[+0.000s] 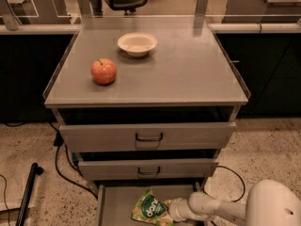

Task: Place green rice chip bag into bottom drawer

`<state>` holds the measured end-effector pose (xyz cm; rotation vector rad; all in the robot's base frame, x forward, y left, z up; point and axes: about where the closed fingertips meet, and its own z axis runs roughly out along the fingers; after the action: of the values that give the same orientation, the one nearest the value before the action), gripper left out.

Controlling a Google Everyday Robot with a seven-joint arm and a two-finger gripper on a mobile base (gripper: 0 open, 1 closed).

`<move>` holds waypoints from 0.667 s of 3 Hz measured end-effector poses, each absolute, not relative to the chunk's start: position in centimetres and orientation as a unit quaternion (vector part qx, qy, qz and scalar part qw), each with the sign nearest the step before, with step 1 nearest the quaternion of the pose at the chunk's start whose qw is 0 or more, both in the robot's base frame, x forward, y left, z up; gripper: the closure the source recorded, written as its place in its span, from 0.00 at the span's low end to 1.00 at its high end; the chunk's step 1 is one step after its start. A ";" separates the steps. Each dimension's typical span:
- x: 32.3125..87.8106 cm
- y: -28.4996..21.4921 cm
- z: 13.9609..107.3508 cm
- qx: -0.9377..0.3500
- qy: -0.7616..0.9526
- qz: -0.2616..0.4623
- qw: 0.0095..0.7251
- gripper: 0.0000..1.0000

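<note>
Nearest the camera, the gripper (168, 212) sat low in the open bottom drawer (117, 206), right up against the right edge of the green rice chip bag (149, 205), but I couldn't tell whether it actually had hold of it. The bag lay on the drawer floor, roughly in the middle. Above were the two handled drawers (149, 136), both closed. Up on the surface (188, 74), an apple (103, 71) sat left, with a white bowl (137, 44) further back.
</note>
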<state>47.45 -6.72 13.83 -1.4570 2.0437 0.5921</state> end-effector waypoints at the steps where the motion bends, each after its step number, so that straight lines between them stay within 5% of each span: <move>1: 47.4 -6.7 13.8 -0.543 0.761 0.221 0.278 0.20; 2: 47.4 -6.7 13.8 -0.543 0.761 0.221 0.278 0.00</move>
<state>47.44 -6.71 13.83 -1.4571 2.0437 0.5923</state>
